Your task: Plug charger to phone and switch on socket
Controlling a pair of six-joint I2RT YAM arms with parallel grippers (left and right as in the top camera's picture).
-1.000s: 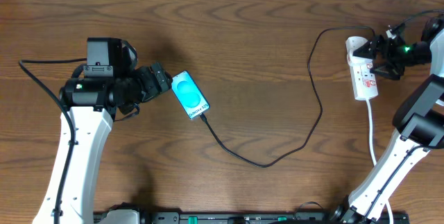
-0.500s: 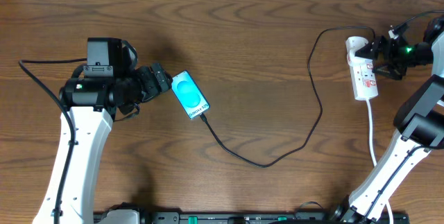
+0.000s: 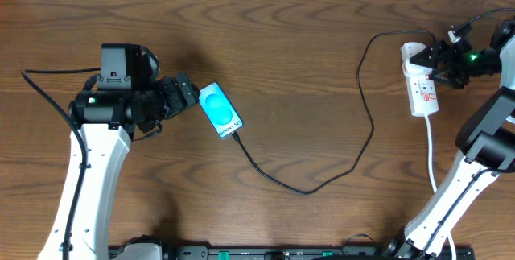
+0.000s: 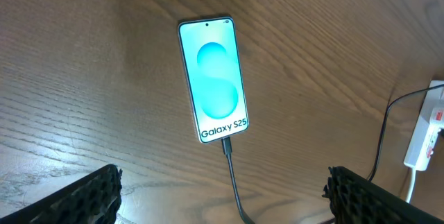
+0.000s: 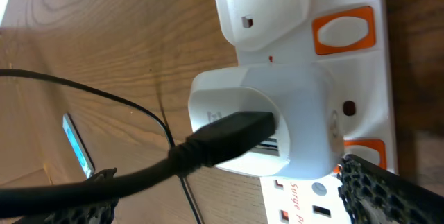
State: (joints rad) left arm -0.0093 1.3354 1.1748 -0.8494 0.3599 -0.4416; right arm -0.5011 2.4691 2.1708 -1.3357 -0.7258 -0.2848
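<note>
Your right tool point(image 3: 442, 61) hangs with jaws apart over the white elongated power strip with orange switches point(image 3: 424, 92). The strip looks light and may slide, so press its rocker straight down. The limp thin black charger cable point(image 3: 366, 123) seems seated in the small cyan-screened phone point(image 3: 220, 109), beside the left tool point(image 3: 187, 93), whose jaws are also apart.

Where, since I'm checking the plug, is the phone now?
Overhead, the phone lies left of centre, beside the left end effector, charger in its lower end.

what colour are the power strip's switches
The switches are orange, clearest in the right wrist view.
</note>
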